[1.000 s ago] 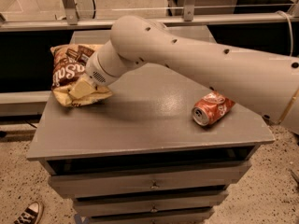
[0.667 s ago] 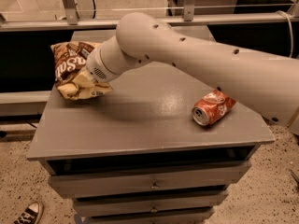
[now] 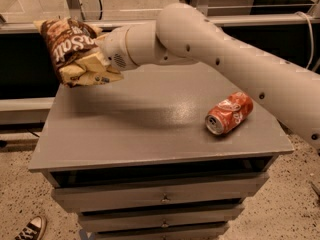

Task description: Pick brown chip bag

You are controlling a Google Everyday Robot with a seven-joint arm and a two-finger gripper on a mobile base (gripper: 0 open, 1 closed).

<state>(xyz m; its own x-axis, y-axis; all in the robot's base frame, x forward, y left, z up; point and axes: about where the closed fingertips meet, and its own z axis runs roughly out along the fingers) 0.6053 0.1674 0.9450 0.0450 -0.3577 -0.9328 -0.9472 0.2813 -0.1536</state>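
Note:
The brown chip bag (image 3: 71, 48) has a brown middle with white script and tan-yellow ends. It hangs in the air above the far left corner of the grey cabinet top (image 3: 130, 129), clear of the surface. My gripper (image 3: 95, 66) is shut on the bag's lower tan end, at the end of the white arm (image 3: 215, 49) that reaches in from the right. The bag hides most of the fingers.
A dented red-orange soda can (image 3: 228, 113) lies on its side at the right of the cabinet top. The cabinet has drawers (image 3: 160, 196) below. A rail and a dark shelf run behind it. A shoe (image 3: 31, 228) is on the floor at the lower left.
The bag lay on the cabinet's far left corner under the gripper. It is now lifted off the surface, up and slightly left, held by the gripper.

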